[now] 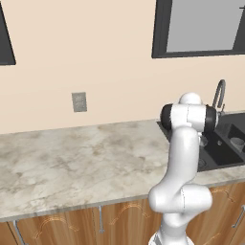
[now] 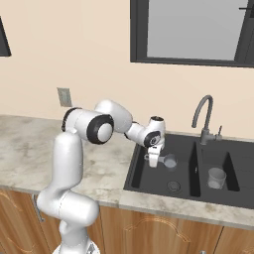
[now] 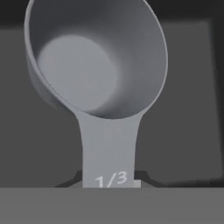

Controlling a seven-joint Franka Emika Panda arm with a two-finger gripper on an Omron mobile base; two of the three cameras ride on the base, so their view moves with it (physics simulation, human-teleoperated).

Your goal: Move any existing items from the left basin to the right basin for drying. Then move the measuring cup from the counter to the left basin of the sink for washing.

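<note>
Two basins make up the black sink (image 2: 149,186), divided by a ridge, with a dark grey arched tap (image 2: 204,116) behind. The gripper (image 2: 155,162) hangs over the left basin (image 2: 186,171), pointing down, its fingers pinched on the straight handle of the measuring cup (image 2: 169,161). The cup sits tilted to one side, bowl toward the divider, clear of the basin floor, above a round drain (image 2: 173,186). In the hand view the measuring cup (image 3: 98,65) shows an empty blue-grey bowl, and its handle, marked "1/3", runs down to the dark fingertips (image 3: 142,177) on either side of it. A pale grey cup (image 2: 216,177) stands upright in the right basin (image 2: 238,166). The marbled counter (image 1: 72,162) stretches left of the sink, wooden cabinet fronts (image 1: 62,227) below.
</note>
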